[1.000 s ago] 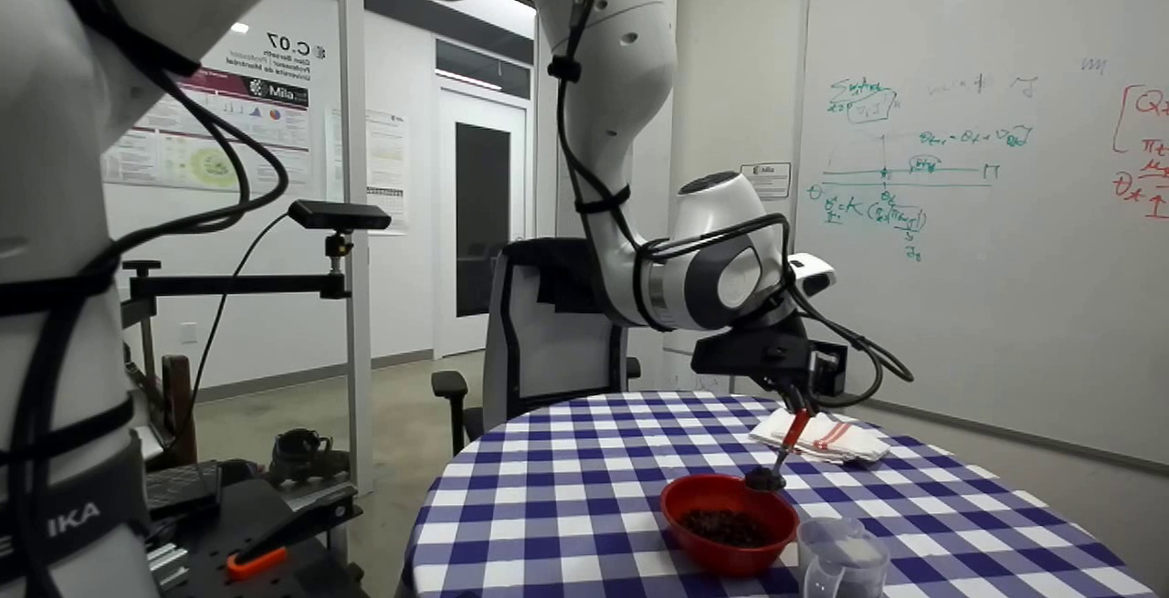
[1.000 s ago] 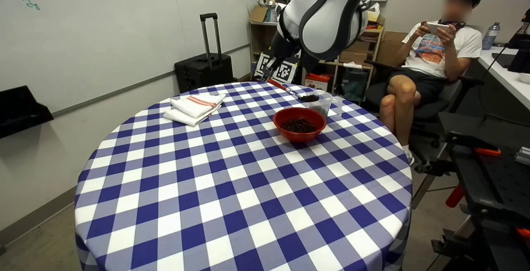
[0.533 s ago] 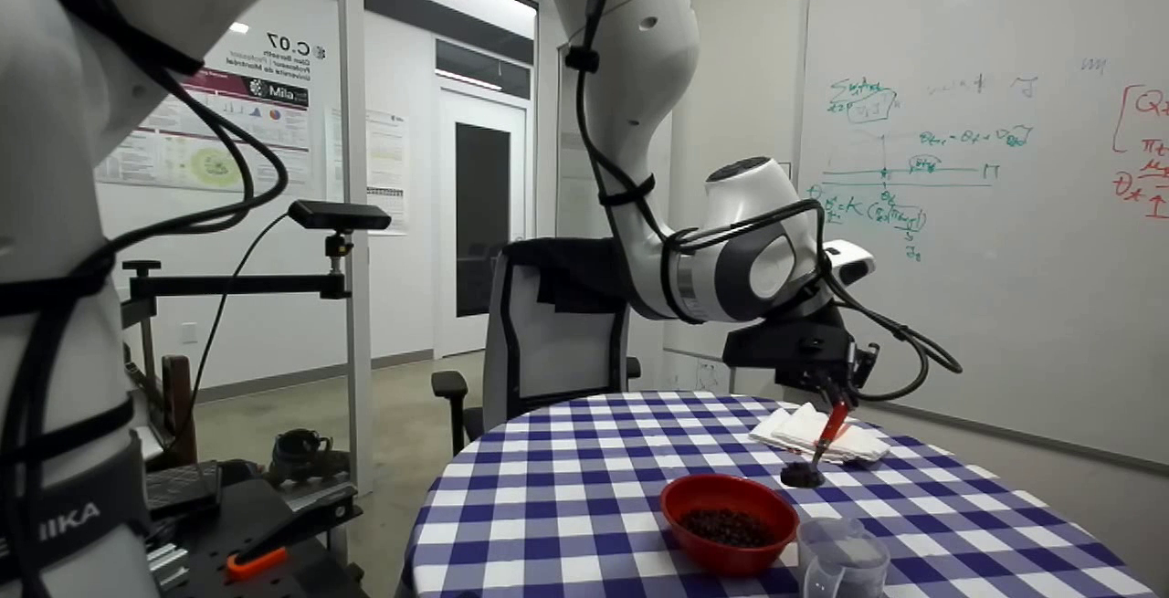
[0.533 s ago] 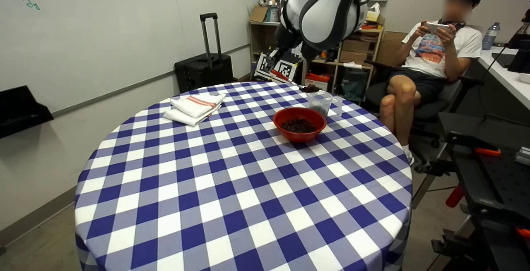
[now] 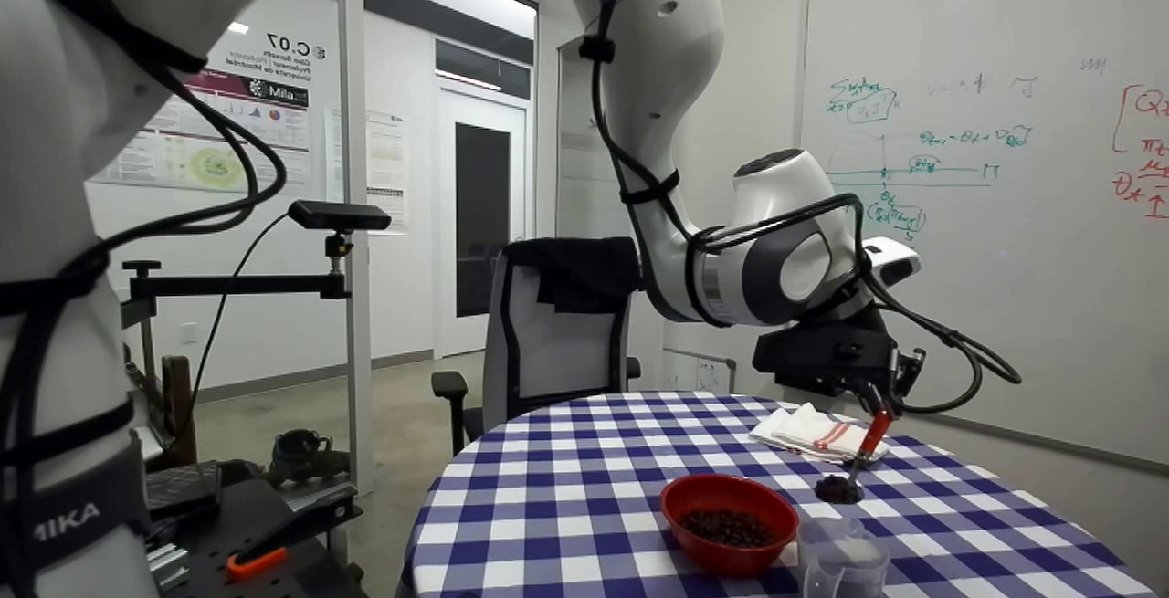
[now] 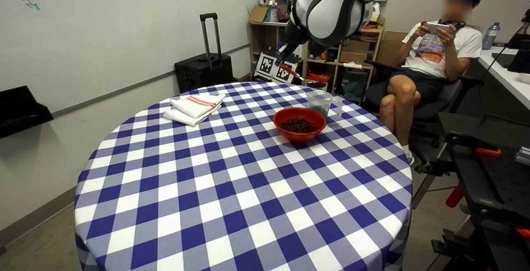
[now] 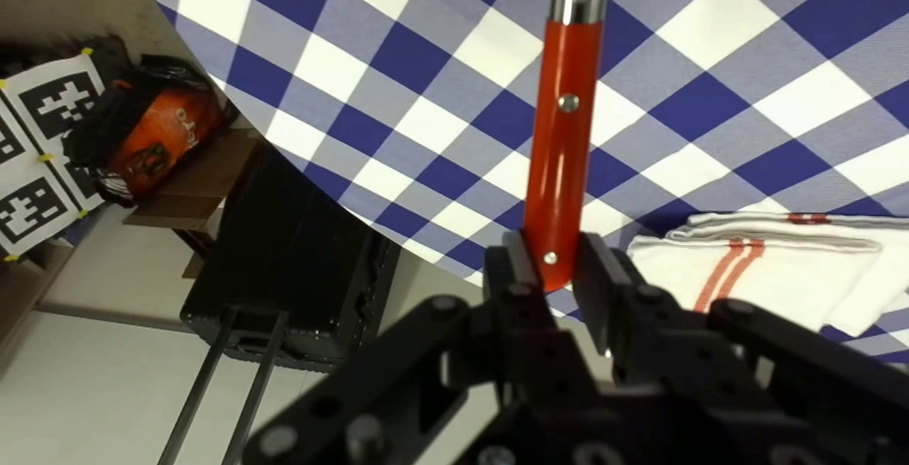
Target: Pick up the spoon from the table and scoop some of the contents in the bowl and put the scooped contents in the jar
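In an exterior view, the glass wall [image 5: 290, 46] carries "C.07" in mirrored dark letters, with "Université de Montréal" among the smaller mirrored lines beneath, while the poster [image 5: 196, 146] is headed "Mila" and the robot's base [image 5: 68, 529] shows "MIKA". Green and red handwriting runs over the whiteboard [image 5: 1023, 260], mostly too loose to make out beyond a red "Q". "FRA" stands on the arm [image 6: 327, 16] in an exterior view; in the wrist view the orange package [image 7: 160, 131] bears slanted letters that look like "ero", and the board [image 7: 42, 142] near it has black-and-white code squares.
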Robot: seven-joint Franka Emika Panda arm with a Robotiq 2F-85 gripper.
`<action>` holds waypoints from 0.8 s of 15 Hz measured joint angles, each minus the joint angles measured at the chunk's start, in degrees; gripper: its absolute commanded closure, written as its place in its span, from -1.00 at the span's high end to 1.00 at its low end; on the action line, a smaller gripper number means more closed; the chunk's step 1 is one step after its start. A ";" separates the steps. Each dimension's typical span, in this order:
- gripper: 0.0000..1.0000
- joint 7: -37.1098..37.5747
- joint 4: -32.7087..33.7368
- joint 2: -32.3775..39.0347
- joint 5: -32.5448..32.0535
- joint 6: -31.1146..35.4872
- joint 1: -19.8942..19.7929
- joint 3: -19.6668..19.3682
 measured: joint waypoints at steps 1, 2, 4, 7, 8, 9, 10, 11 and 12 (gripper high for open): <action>-0.90 0.05 0.03 0.00 0.00 0.02 -0.29 -0.09; -0.90 0.12 0.06 0.00 0.02 0.04 -0.46 -0.24; -0.90 0.28 0.10 0.00 0.09 0.11 -0.53 -0.66; -0.90 0.70 0.17 0.01 0.42 0.34 -0.47 -1.14; -0.90 1.13 0.18 0.02 0.58 0.63 -0.44 -1.29; -0.90 1.64 0.18 0.03 0.75 1.17 -0.39 -1.50; -0.90 2.23 0.18 0.05 0.96 1.75 -0.33 -1.70; -0.90 2.69 0.16 0.08 1.15 2.41 -0.23 -1.94; -0.90 2.97 0.11 0.11 1.48 3.11 -0.06 -2.22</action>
